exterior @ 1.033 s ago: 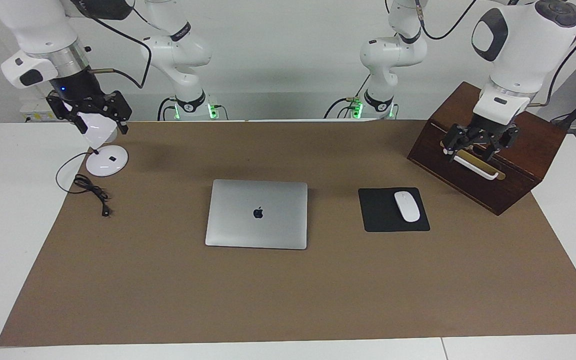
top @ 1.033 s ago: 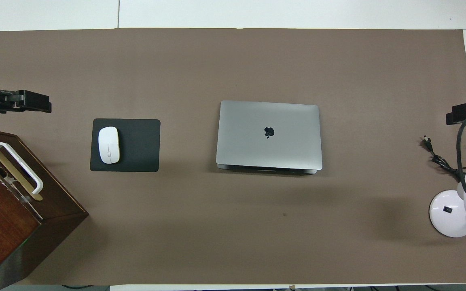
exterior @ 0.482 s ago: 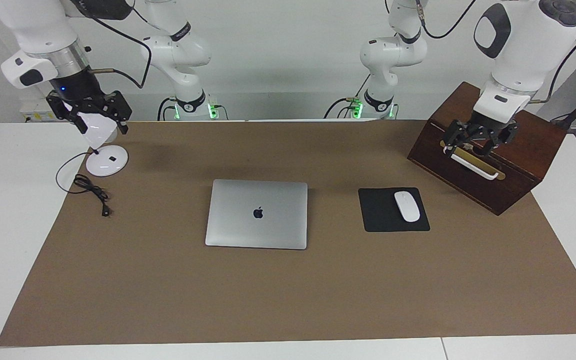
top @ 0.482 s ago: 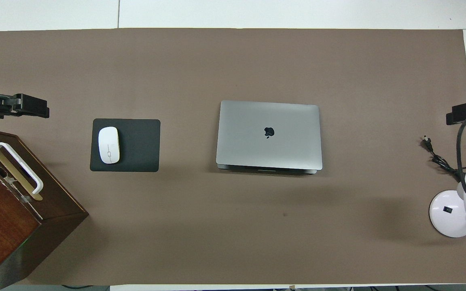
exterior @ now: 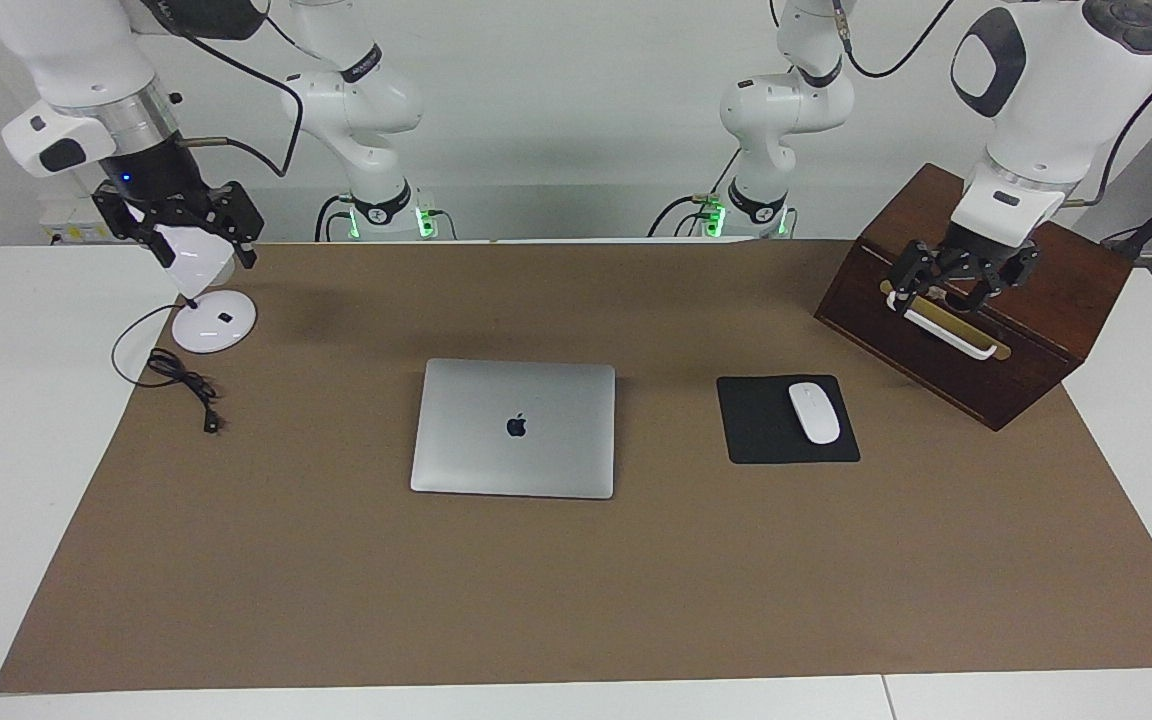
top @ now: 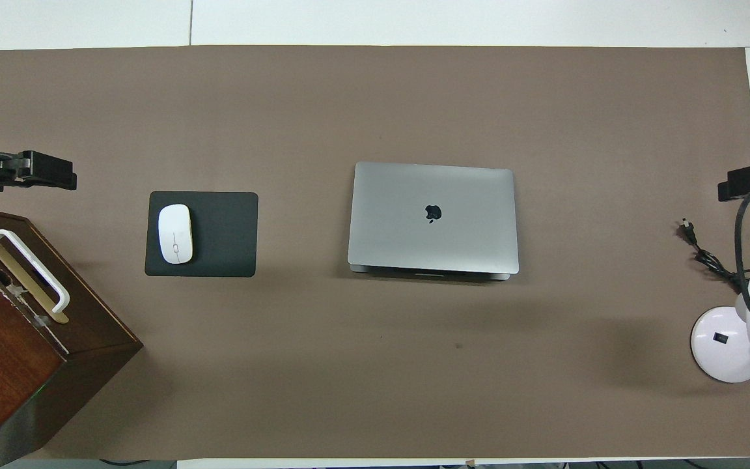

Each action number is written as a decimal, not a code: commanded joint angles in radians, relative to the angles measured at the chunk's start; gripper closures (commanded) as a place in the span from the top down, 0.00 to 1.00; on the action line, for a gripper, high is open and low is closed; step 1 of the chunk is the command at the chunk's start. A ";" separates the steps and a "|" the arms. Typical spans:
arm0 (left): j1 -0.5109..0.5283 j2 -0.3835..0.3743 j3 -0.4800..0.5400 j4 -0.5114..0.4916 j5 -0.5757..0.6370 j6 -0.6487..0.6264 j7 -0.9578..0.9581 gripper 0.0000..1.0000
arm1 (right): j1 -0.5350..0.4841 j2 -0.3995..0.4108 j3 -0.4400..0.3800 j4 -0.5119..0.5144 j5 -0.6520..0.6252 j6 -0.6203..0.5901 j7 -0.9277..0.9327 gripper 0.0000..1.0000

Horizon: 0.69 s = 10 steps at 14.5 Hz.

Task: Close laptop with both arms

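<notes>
No readable text or nos. anywhere. Only sign: dark apple logo, mid-lid of the laptop [exterior: 514, 428], closed, flat on the brown mat; logo shows in both views. Arm joint bands carry small white marks, too small to read. Lamp base has a small dark square, no lettering made out. Mouse, pad, wooden box: no labels seen.

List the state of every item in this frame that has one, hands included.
laptop: lid shut, flat on the mat
mouse: resting on the pad
box: lid shut, handle down
lamp: unplugged, cord loose on the mat
left hand: raised over the box, holding nothing
right hand: raised over the lamp, holding nothing
</notes>
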 commanded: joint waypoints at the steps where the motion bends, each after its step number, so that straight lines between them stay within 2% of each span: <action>1: 0.017 0.014 -0.013 0.025 0.003 -0.021 -0.002 1.00 | -0.012 -0.014 0.005 -0.007 -0.008 -0.011 -0.029 1.00; 10: 0.013 0.007 -0.014 0.013 0.000 -0.044 -0.003 1.00 | -0.012 -0.012 0.005 -0.007 -0.008 -0.011 -0.029 1.00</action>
